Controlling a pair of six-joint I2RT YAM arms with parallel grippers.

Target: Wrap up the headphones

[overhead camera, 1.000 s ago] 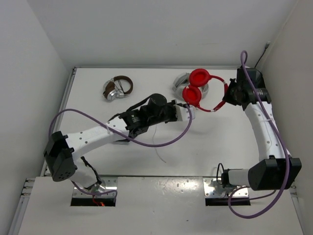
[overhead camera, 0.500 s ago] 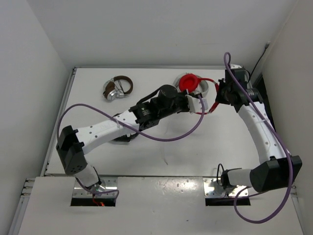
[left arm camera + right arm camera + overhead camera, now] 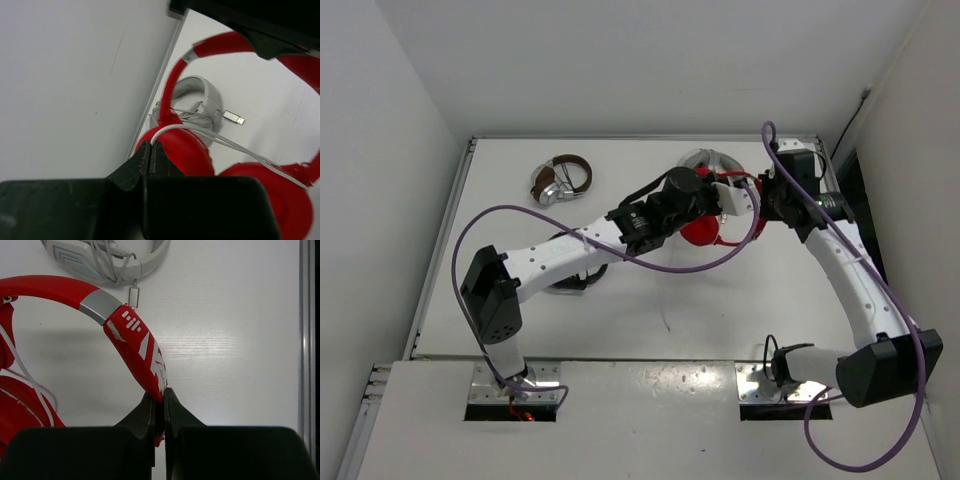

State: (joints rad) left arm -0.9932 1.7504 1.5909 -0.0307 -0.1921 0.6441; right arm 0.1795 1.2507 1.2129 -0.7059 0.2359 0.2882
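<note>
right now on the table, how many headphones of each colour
red headphones: 1
white and grey headphones: 1
brown and silver headphones: 1
total: 3
not counted: a dark thing half hidden under the left arm, too covered to name

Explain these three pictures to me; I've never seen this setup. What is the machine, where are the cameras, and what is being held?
The machine is two white robot arms, the left arm and the right arm, at the near edge of a table. One picture looks down from above; the other two come from cameras on each wrist. On it lie brown-and-silver headphones and a grey pair. The red headphones are between the arms: the left fingers are shut on their white cable, the right fingers on the red headband.
</note>
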